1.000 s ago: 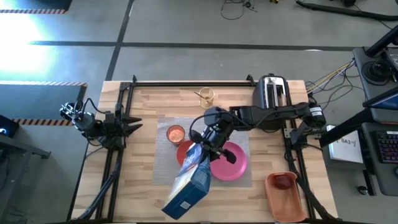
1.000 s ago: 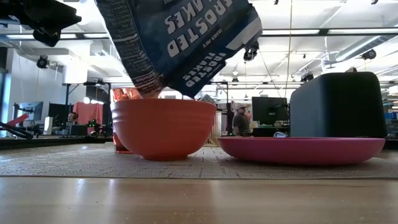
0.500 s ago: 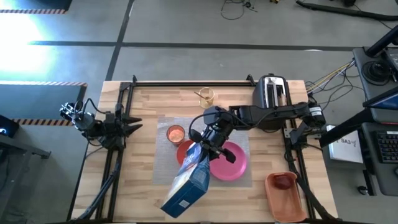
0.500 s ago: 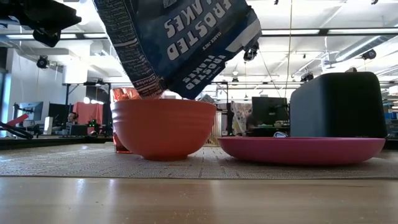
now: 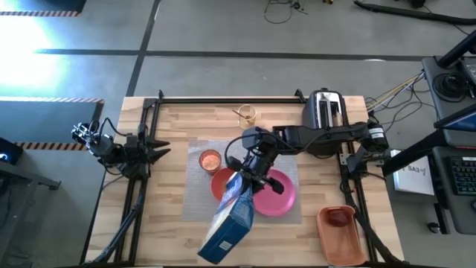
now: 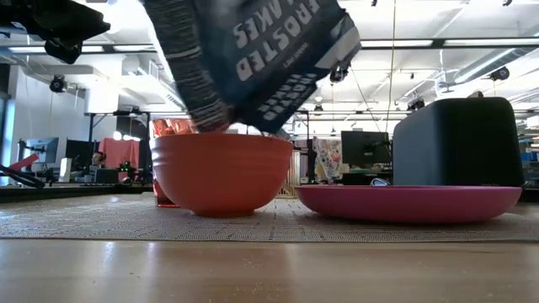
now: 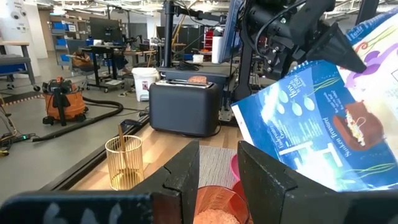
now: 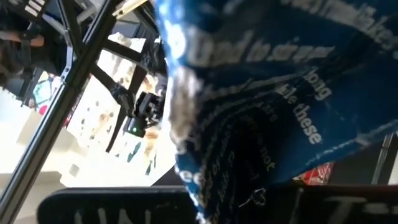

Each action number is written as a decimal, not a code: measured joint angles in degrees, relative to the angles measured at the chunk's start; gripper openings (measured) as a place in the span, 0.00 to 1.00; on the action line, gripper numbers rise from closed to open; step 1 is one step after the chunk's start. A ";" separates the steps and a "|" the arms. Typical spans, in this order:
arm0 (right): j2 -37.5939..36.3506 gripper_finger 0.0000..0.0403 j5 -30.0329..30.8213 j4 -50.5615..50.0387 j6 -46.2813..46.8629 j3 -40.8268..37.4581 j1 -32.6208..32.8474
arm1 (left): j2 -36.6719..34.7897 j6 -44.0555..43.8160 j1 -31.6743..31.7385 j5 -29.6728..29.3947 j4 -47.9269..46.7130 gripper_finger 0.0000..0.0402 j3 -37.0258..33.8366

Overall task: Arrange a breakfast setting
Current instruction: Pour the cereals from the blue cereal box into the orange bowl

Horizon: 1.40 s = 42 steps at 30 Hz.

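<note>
Right pincer (image 5: 251, 177) clamped on blue cereal box (image 5: 229, 227), box tilted, open end over orange bowl (image 6: 221, 172). Bowl on grey placemat (image 5: 199, 199), pink plate (image 5: 274, 198) just beside. Orange cup (image 5: 210, 159) near bowl. Left pincer (image 5: 161, 152) at worktop (image 5: 175, 119) left edge, fingers (image 7: 186, 174) slightly apart, empty.

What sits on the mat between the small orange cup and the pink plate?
The orange bowl, seen in the high view, with the tipped cereal box held over it by the right pincer.
</note>
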 joint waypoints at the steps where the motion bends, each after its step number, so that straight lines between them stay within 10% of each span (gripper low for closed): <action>1: 0.00 0.04 -0.03 0.02 0.00 0.00 -0.07 | 0.00 -0.01 -0.01 0.00 0.02 0.23 0.00; 42: -0.24 0.04 0.19 0.55 -3.10 0.02 -2.59 | 0.00 -0.02 -0.01 0.03 -0.14 0.23 -0.02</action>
